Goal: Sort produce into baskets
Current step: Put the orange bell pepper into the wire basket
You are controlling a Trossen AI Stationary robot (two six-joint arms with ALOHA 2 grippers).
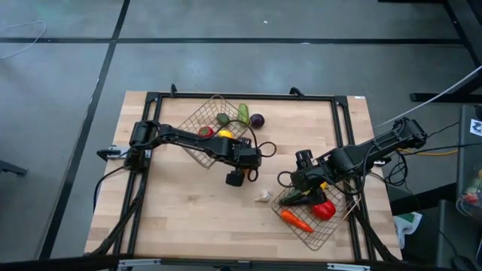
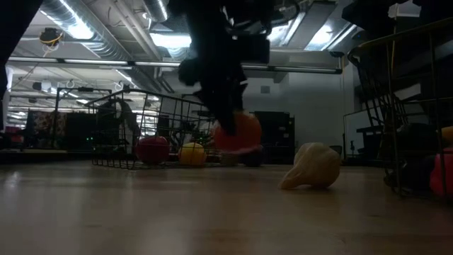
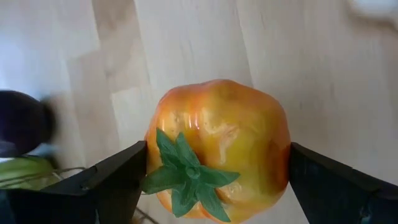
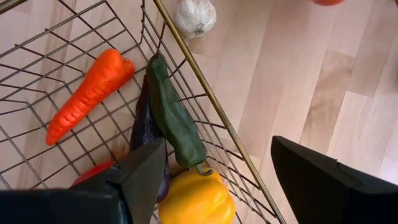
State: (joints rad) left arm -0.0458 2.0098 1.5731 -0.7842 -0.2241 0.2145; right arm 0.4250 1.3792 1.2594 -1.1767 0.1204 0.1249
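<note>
Near edge of worktop: right basket already loaded with carrot, red pepper, yellow pepper, dark green pepper and an aubergine beside it. Hovering over that basket's inner rim, right gripper, jaws spread, nothing between them. Just outside the rim, garlic lying loose on the wood, unsorted. Mid-worktop: left gripper, jaws wide and pinching an orange tomato on both flanks, carried clear of the surface, not yet over either basket. Farther back: left basket holding a red piece, a yellow one and an avocado; cucumber and purple onion at or beyond its far corner, inside or out unclear. Judged well past halfway; held tomato, garlic and perhaps those two left.
</note>
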